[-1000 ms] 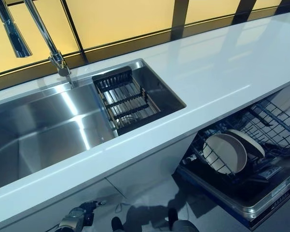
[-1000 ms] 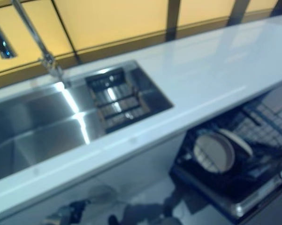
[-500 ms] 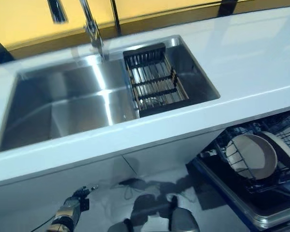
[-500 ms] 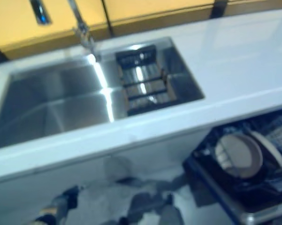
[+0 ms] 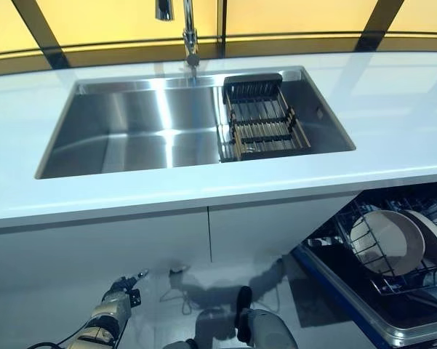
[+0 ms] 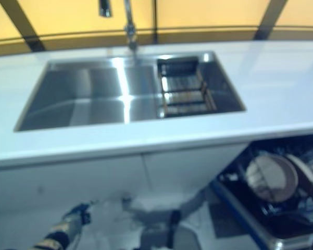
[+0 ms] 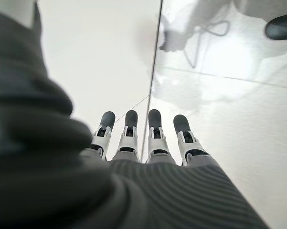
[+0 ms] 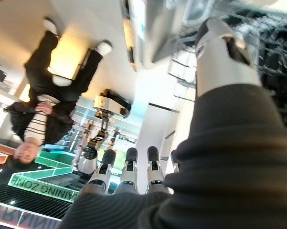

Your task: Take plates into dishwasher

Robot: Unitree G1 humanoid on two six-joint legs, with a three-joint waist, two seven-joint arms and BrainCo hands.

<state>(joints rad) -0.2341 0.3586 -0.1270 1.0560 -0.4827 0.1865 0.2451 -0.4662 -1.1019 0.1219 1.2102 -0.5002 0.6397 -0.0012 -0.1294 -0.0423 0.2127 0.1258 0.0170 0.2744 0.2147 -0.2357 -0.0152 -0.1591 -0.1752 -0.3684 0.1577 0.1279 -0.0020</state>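
Observation:
Two cream plates (image 5: 384, 240) (image 5: 435, 234) stand on edge in the lower rack (image 5: 411, 280) of the open dishwasher at the lower right, under the white counter (image 5: 393, 109). My left hand (image 5: 110, 314) hangs low beside the cabinet front at the lower left. In the left wrist view its fingers (image 7: 155, 136) are straight and hold nothing. My right hand (image 8: 133, 183) shows only in the right wrist view, fingers straight and empty, with dishwasher rack wires (image 8: 272, 33) near it.
A steel sink (image 5: 131, 138) fills the middle of the counter, with a dark drying rack (image 5: 264, 127) in its right part and a faucet (image 5: 189, 33) behind. The dishwasher door (image 5: 345, 302) juts out low on the right. A person (image 8: 43, 95) sits in the room.
The camera has swung left, so the sink now sits in the middle and the dishwasher at the right edge. Both hands stay low and empty.

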